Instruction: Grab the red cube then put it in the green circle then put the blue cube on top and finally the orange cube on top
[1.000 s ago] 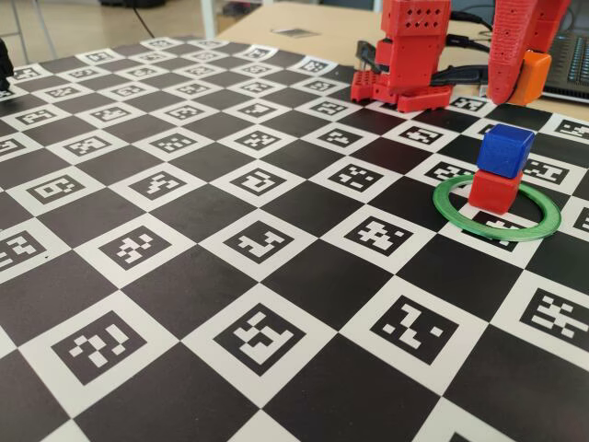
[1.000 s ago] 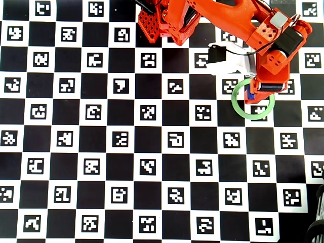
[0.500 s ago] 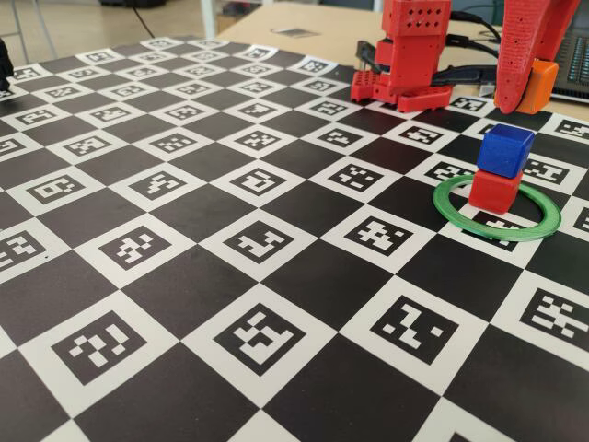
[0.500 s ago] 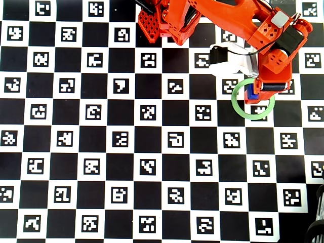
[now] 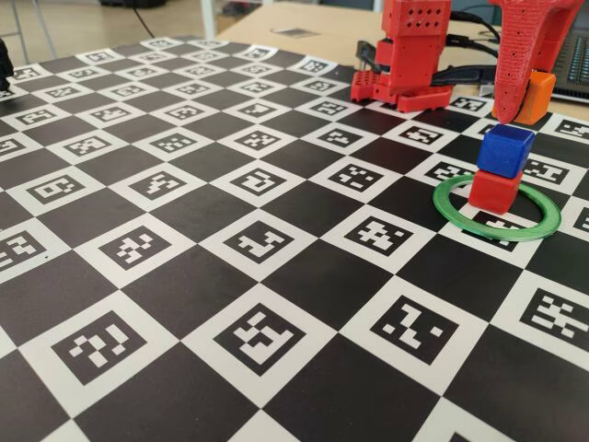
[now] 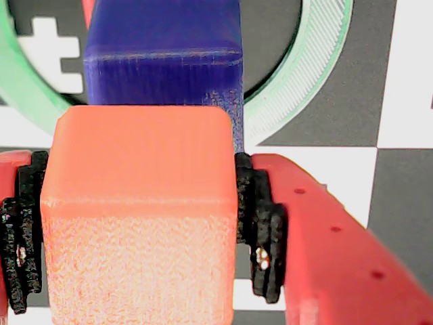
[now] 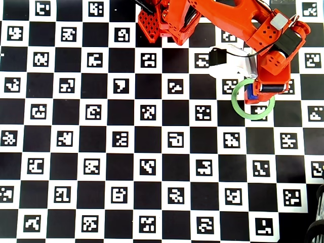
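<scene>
The red cube (image 5: pixel 495 191) stands inside the green circle (image 5: pixel 460 221) with the blue cube (image 5: pixel 505 150) stacked on it, slightly turned. My gripper (image 5: pixel 526 106) is shut on the orange cube (image 5: pixel 537 96), held just above and behind the blue cube without touching it. In the wrist view the orange cube (image 6: pixel 139 217) fills the space between my black pads (image 6: pixel 264 230), with the blue cube (image 6: pixel 162 54) and the green circle (image 6: pixel 318 68) right beyond it. From overhead my gripper (image 7: pixel 263 90) covers the stack; only a blue edge (image 7: pixel 249 94) and the green circle (image 7: pixel 238 104) show.
The red arm base (image 5: pixel 405 55) stands at the back of the checkered marker board (image 5: pixel 230 276), close to the left of the stack. A dark device (image 5: pixel 575 64) sits behind the board at the right. A wooden table (image 5: pixel 304 23) lies beyond.
My gripper has come down a little with the orange cube and stands more upright, closer above the blue cube. The red and blue cubes have not moved.
</scene>
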Controlling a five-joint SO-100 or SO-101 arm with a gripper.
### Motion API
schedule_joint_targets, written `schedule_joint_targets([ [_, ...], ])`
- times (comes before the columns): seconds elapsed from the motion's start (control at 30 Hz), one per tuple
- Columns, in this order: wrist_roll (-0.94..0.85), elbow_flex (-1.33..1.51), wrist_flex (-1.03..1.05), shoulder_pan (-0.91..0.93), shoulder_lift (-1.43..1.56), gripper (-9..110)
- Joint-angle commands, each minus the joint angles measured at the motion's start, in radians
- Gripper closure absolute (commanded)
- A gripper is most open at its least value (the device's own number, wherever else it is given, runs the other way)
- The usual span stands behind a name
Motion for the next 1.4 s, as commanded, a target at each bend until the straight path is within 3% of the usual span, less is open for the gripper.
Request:
schedule_joint_targets([
  [0.0, 0.0, 0.0, -0.002, -0.008, 0.041, 92],
  [1.37, -0.012, 0.04, -0.051, -0.023, -0.008, 92],
])
